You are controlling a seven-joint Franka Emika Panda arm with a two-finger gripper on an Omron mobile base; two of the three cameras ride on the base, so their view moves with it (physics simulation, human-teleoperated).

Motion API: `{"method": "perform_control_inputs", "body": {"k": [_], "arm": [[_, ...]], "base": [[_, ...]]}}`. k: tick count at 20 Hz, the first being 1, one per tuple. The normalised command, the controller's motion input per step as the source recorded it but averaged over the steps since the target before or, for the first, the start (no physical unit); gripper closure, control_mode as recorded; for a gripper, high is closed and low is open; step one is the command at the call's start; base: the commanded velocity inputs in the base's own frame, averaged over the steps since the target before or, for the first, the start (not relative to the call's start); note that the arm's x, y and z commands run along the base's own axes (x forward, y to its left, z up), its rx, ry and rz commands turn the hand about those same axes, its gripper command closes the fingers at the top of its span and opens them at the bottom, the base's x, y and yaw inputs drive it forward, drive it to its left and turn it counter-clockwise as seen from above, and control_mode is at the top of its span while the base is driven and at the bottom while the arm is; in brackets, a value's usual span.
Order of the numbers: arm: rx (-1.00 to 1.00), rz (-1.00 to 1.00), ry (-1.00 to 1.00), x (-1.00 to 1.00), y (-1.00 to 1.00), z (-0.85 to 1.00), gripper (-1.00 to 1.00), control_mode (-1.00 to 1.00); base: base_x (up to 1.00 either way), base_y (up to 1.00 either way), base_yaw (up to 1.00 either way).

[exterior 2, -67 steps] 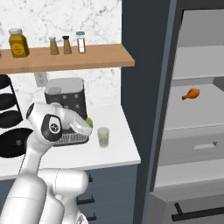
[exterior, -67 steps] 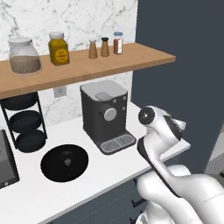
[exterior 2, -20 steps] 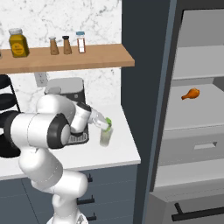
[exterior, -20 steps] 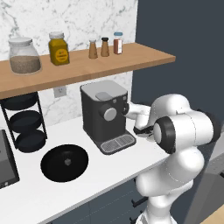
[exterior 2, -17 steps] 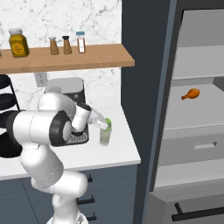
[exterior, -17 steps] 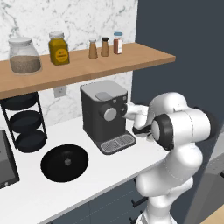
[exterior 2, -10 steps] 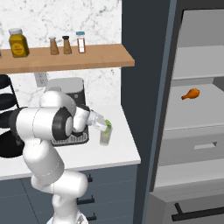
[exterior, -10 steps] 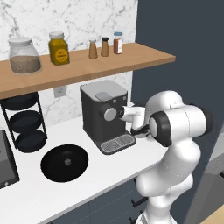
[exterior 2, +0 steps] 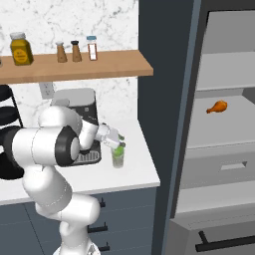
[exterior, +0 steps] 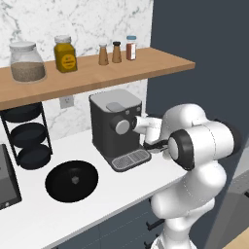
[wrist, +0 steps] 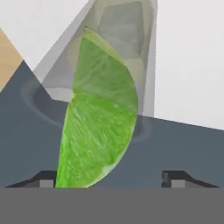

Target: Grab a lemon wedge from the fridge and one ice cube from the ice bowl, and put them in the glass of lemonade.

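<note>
Green wedge point(wrist: 98, 118) over clear glass point(wrist: 131, 43)

The gripper point(exterior 2: 118, 141) hangs just above the glass point(exterior 2: 117, 158), jaws apart, with a green wedge point(wrist: 97, 131) between the fingertips and the glass mouth — so the way straight down is taken. Just to the left stands the coffee machine point(exterior: 117, 129), close against the wrist, and the shelf point(exterior 2: 74, 66) overhangs it, capping any lift on that side. To the right of the glass the counter point(exterior 2: 139, 169) lies bare up to the open fridge point(exterior 2: 219, 124) — the freest side.
</note>
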Motion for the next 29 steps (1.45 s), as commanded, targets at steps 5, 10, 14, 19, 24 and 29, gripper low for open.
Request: {"method": "perform_control_inputs", "body": {"k": [5,10,14,19,24,29], "arm": [[-0.04,-0.01,-0.05,-0.42,0.38,0.24,-1.0,-1.0],[-0.08,0.0,-0.18,-0.57,0.84,0.61,-1.0,-1.0],[-0.13,0.0,-0.32,-0.51,1.0,0.92,-1.0,-1.0],[-0.09,0.08,-0.4,-0.61,0.92,0.72,-1.0,-1.0],[-0.01,0.23,-0.42,-0.67,0.72,0.57,-1.0,-1.0],[-0.02,0.24,-0.4,-0.83,0.54,0.41,-1.0,-1.0]], "base": [[0.0,0.0,0.0],[0.0,0.0,0.0],[0.0,0.0,0.0],[0.0,0.0,0.0],[0.0,0.0,0.0],[0.0,0.0,0.0]]}}
